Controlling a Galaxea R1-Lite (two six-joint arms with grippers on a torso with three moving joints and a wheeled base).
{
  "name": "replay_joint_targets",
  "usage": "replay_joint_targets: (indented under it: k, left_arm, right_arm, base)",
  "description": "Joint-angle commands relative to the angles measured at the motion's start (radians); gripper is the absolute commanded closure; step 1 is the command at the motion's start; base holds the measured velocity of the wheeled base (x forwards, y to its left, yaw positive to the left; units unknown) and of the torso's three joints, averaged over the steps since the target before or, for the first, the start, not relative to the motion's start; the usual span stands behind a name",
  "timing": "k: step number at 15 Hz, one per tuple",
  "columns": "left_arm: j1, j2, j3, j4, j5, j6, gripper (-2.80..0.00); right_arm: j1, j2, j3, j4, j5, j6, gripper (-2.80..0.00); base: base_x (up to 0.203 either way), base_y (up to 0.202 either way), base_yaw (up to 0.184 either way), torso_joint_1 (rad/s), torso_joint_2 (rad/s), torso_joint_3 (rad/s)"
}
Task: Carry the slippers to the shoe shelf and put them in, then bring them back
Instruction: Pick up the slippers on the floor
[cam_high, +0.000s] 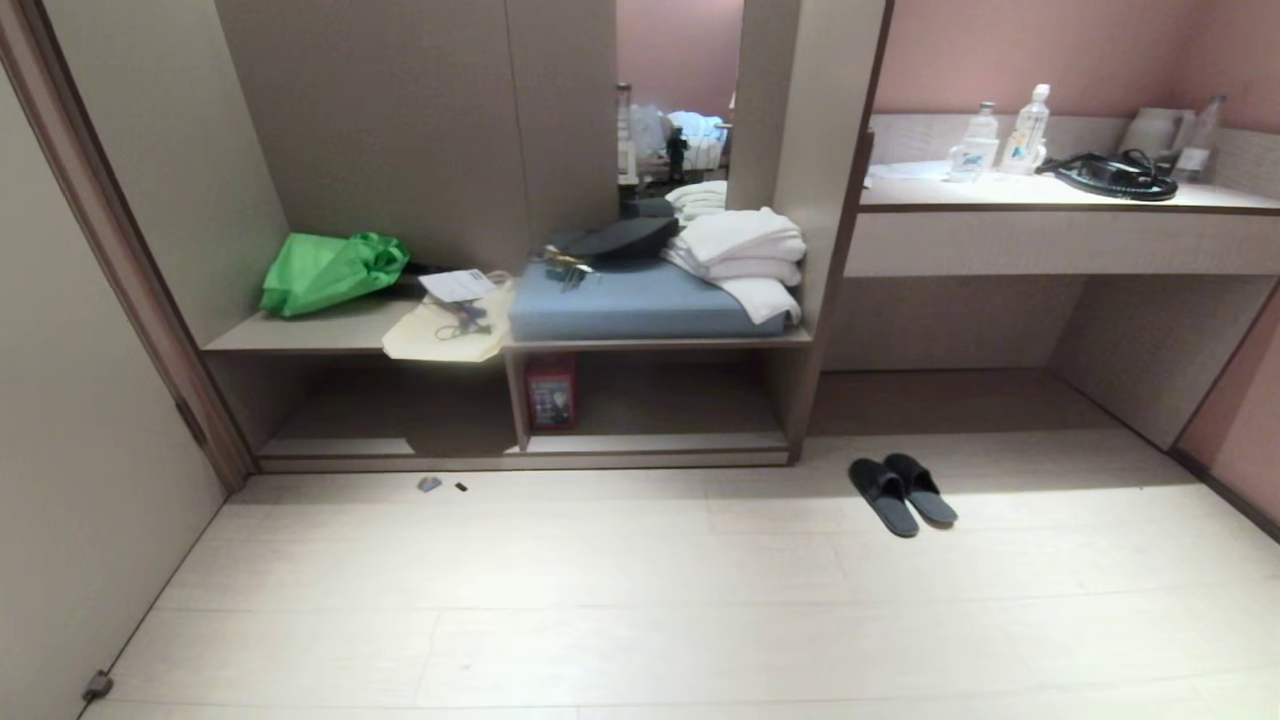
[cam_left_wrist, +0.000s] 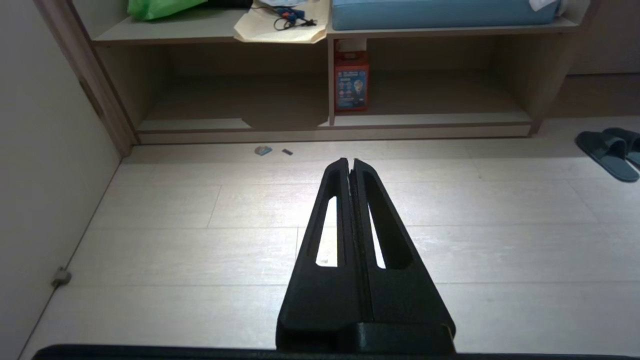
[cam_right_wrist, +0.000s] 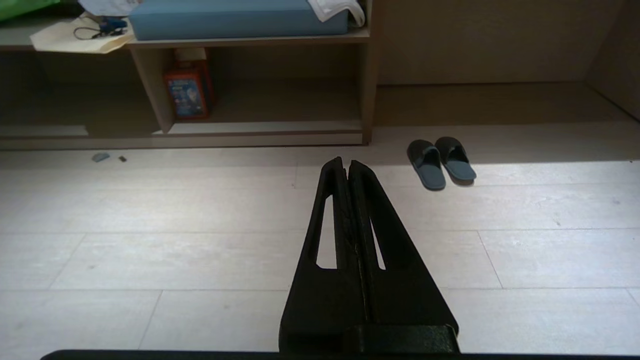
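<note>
Two flat dark grey-blue slippers (cam_high: 902, 493), side by side

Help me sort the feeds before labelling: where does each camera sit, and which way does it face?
Head: high on the robot, looking down at the slippers on the floor and the shoe shelf; no arm shows.
Left wrist: low, facing the shelf past the shut left gripper.
Right wrist: low, facing the slippers past the shut right gripper.
All three share slippers and shelf.

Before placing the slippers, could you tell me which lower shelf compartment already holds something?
The right compartment: a red box stands by its divider.
</note>
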Motion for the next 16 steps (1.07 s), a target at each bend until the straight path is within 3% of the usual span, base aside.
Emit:
replay_joint_targets:
  k: [1, 16]
  left_arm:
    - [0.000, 0.001, 0.000, 0.000, 0.000, 0.000, 0.00]
    - [0.000, 0.001, 0.000, 0.000, 0.000, 0.000, 0.00]
  right_arm:
    - [0.000, 0.000, 0.000, 0.000, 0.000, 0.000, 0.00]
    - [0.000, 0.000, 0.000, 0.000, 0.000, 0.000, 0.00]
  base:
    - [0.194, 0.000, 0.002, 0.002, 0.00, 0.007]
    - [0.196, 0.000, -0.001, 0.001, 0.00, 0.002]
